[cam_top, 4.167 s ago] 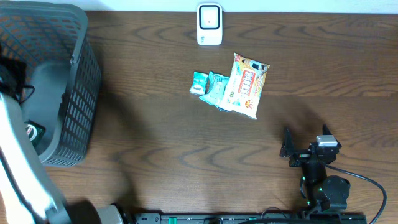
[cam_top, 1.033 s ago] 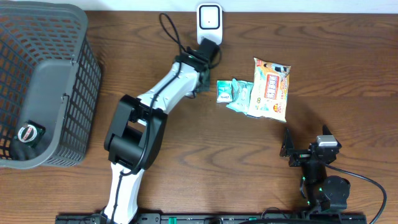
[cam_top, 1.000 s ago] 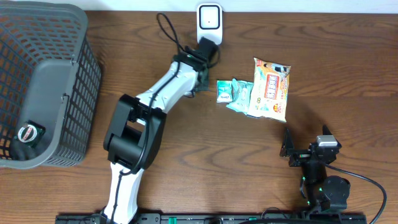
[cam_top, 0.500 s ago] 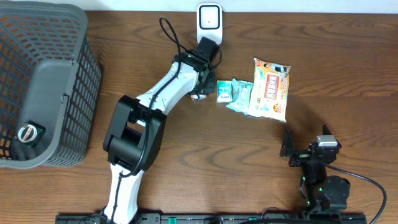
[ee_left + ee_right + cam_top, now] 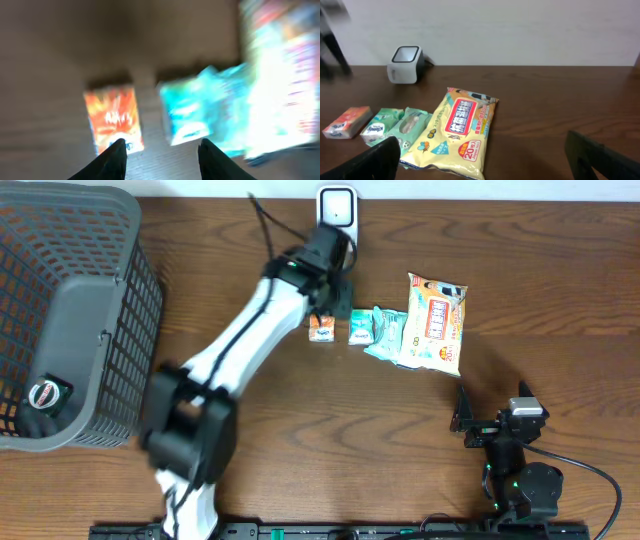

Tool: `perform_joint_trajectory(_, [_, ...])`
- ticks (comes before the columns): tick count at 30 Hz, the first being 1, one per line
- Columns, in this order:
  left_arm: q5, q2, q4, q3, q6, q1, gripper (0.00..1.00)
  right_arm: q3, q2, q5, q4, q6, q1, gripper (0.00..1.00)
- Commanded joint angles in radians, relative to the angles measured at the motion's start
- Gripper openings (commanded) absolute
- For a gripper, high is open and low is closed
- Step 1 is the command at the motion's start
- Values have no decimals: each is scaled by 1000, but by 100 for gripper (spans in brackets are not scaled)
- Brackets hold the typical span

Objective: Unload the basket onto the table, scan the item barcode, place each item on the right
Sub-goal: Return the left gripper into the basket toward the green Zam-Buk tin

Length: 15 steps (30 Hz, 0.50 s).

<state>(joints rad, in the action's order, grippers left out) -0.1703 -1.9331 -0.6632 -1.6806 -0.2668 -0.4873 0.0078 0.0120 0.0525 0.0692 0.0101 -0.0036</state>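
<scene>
While the left gripper (image 5: 338, 292) hung just below the scanner (image 5: 337, 206) in the overhead view, the orange pack (image 5: 321, 328) lay flat on the table (image 5: 300, 430), just left of the green pack (image 5: 360, 327) and the wipes (image 5: 433, 320). The right gripper (image 5: 492, 405) sat parked near the front edge, jaws wide and empty. The basket (image 5: 120, 330) stood far left.

From the left wrist, though blurred, the fingers (image 5: 116, 152) stood partly apart with nothing between them. The pack (image 5: 112, 120) rested on the wood beyond, one fingertip overlapping its near edge in the picture.

From the right wrist, the pack (image 5: 346, 121) lay clear of the scanner (image 5: 406, 64), at the left end of the row.

The step looked like a release after presenting the pack. To do it well, I would lift the arm straight up before swinging away, so that the near finger does not drag the pack into its neighbour.

A second earlier the jaws were closed beside the scanner and no orange pack lay on the table; half a second earlier it was at the fingertips. Some four seconds back the arm was over at the basket, and the two packs lay further left.
</scene>
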Motion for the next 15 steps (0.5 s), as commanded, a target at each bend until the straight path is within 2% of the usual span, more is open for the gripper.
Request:
perform_joint_trajectory(1, [119, 172, 14, -22, 38, 34, 46, -2, -5, -1, 3, -8, -3, 99])
perform_joint_trajectory(6, [404, 358, 14, -22, 38, 154, 47, -2, -5, -1, 3, -8, -3, 99])
perform_joint_trajectory(8, [479, 408, 14, -22, 38, 232, 50, -2, -5, -1, 3, -8, -3, 99])
perform_joint_trajectory(11, [524, 455, 9, -22, 38, 388, 57, -2, -5, -1, 3, -8, -3, 99])
perform_joint_trajectory(15, [523, 459, -39, -21, 32, 619, 59, -2, -5, -1, 3, -8, -3, 99])
